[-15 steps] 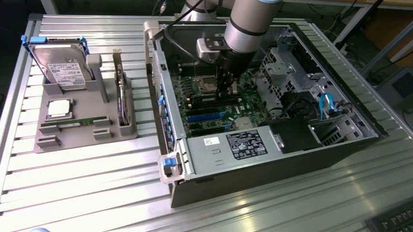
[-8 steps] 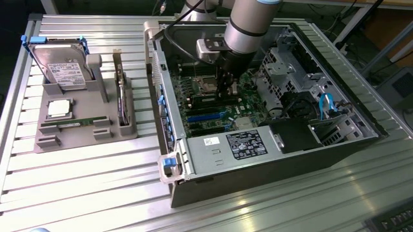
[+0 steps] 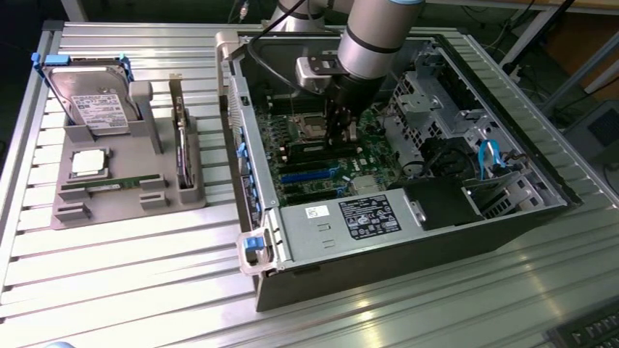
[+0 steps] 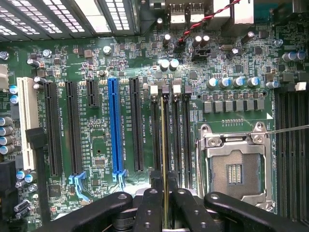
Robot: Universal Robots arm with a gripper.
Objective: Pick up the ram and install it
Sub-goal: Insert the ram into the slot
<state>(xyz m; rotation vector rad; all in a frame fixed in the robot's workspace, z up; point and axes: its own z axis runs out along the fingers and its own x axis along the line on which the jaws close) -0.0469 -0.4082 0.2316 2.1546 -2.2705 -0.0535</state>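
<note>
Gripper (image 4: 166,195) is nearly closed, its black fingers (image 4: 149,205) pinching the ram (image 4: 166,159) by its flat faces, close to one end. In the wrist view the stick shows edge-on as a thin gold-ish line. It runs right along one of the black DIMM slots (image 4: 176,130), the bank between the long expansion slots and the empty CPU socket (image 4: 234,169). Can't tell if it's touching the slot or just above it.

Handling guess: light, stiff and thin, but fragile. Hold it by the board edges or faces near the ends, not on the chips or gold contacts. It'll want to go in square, since any tilt would probably bind it in the slot.

On the motherboard (image 4: 96,154) there's a blue PCIe slot (image 4: 115,125), and a white PCI slot (image 4: 24,121) toward the board's edge. White silkscreen sits beside the slots, but I can't read it.

In the exterior view the arm reaches down into the open computer case (image 3: 290,268). The power supply (image 3: 363,216) at the case's near end has a black label, unreadable. Well apart, on the exterior view's left, a grey tray (image 3: 106,210) carries a second ram stick (image 3: 109,185) just beside the processor (image 3: 87,161). A hard drive (image 3: 92,101) leans at the tray's far end, white label too small to read.
</note>
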